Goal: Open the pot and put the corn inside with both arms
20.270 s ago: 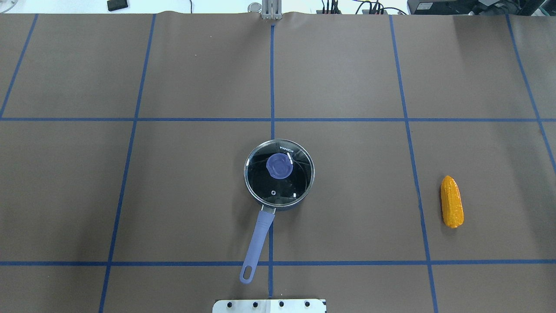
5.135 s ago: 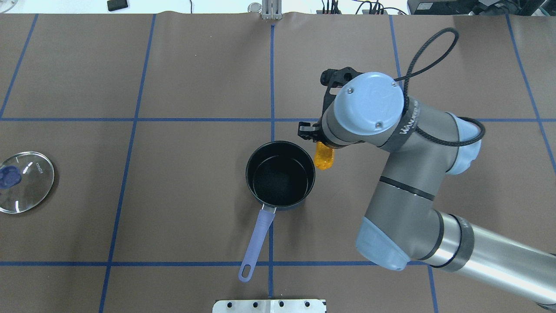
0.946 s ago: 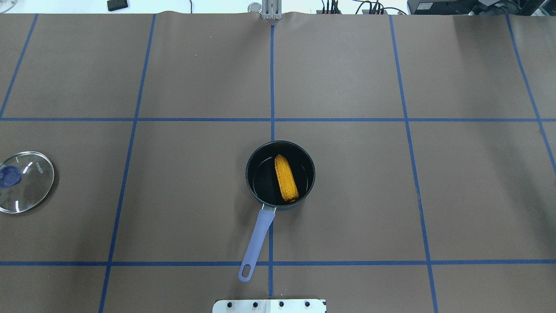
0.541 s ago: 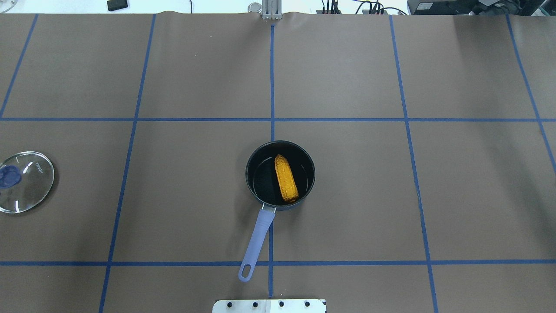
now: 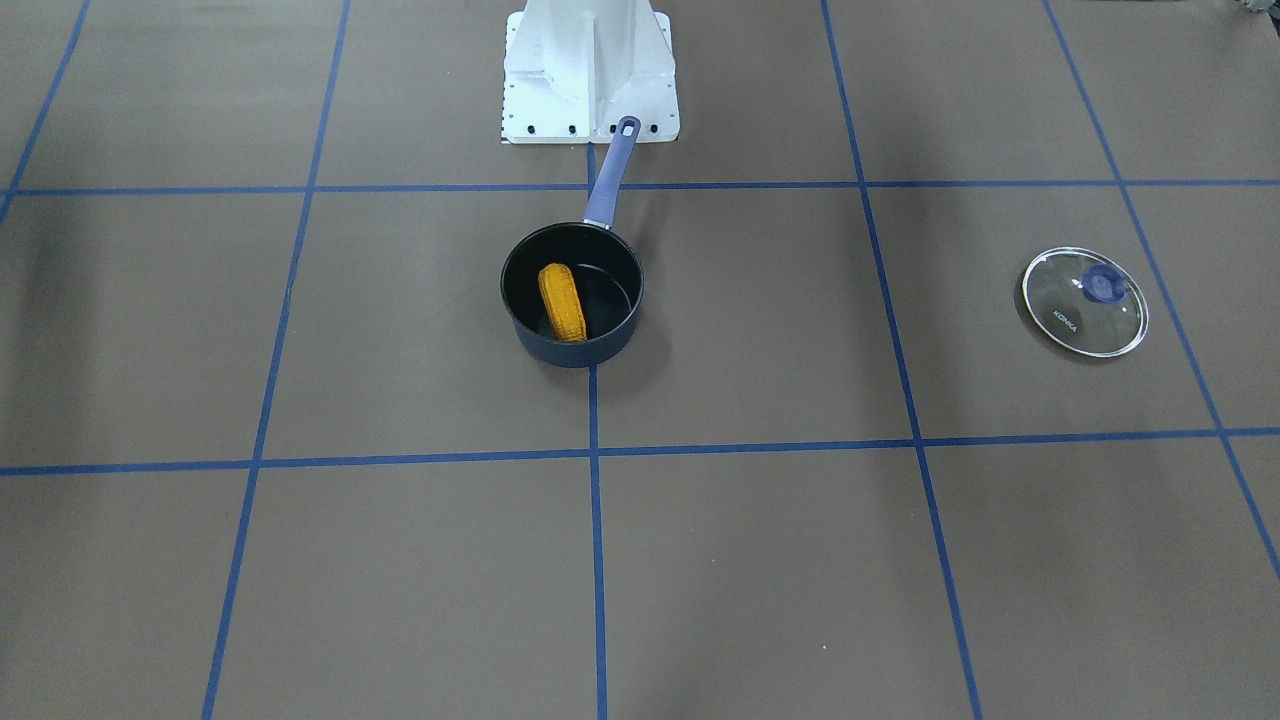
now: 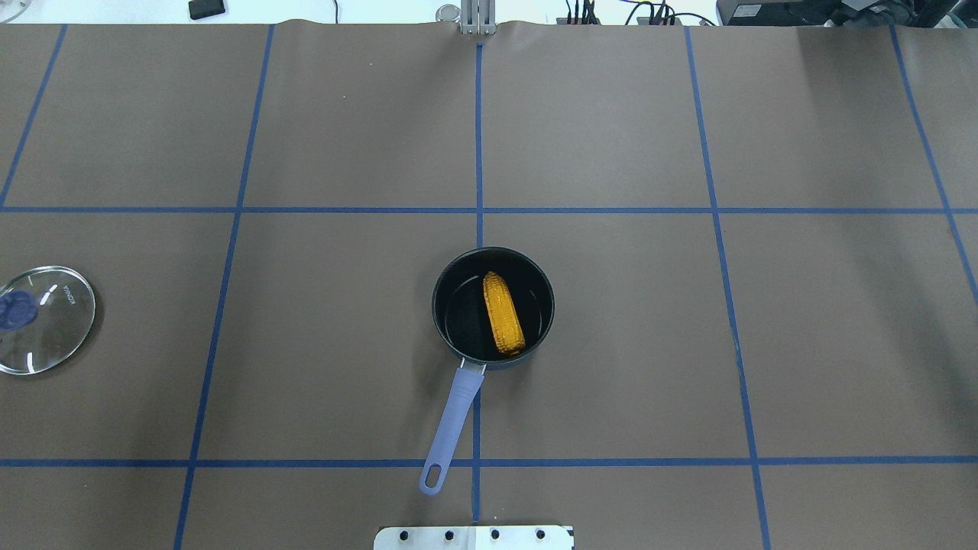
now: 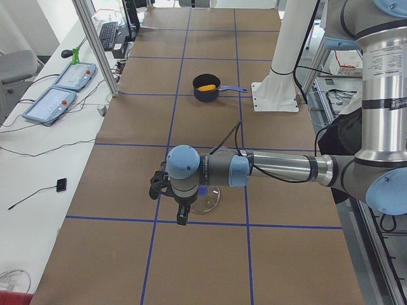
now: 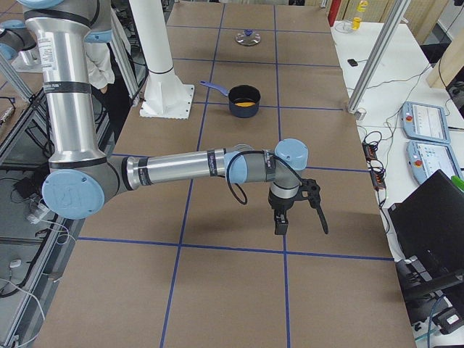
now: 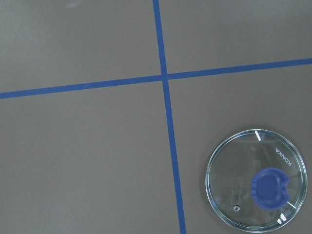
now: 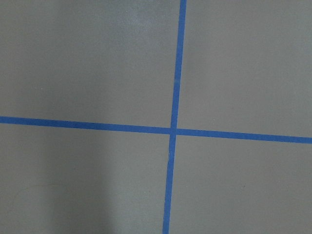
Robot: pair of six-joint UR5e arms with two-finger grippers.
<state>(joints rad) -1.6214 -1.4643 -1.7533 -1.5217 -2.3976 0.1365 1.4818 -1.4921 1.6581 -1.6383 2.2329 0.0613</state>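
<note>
The dark navy pot (image 6: 458, 317) stands uncovered at the table's middle, its lavender handle (image 6: 452, 428) pointing toward the robot base. The orange-yellow corn (image 6: 503, 313) lies inside it, also in the front view (image 5: 562, 300). The left gripper (image 7: 170, 202) shows only in the exterior left view, hovering by the glass lid; it is open. The right gripper (image 8: 299, 217) shows only in the exterior right view, above bare table far from the pot (image 8: 244, 93); it is open too.
The round glass lid (image 6: 46, 321) with purple knob lies flat at the table's left end, also in the left wrist view (image 9: 256, 187). The white robot base (image 5: 590, 70) is close behind the handle's end. Blue tape lines grid the brown table.
Nothing on the table has moved in the last second. Five seconds ago the right gripper held the corn beside the open pot; the corn now lies inside and that arm has left the overhead view.
</note>
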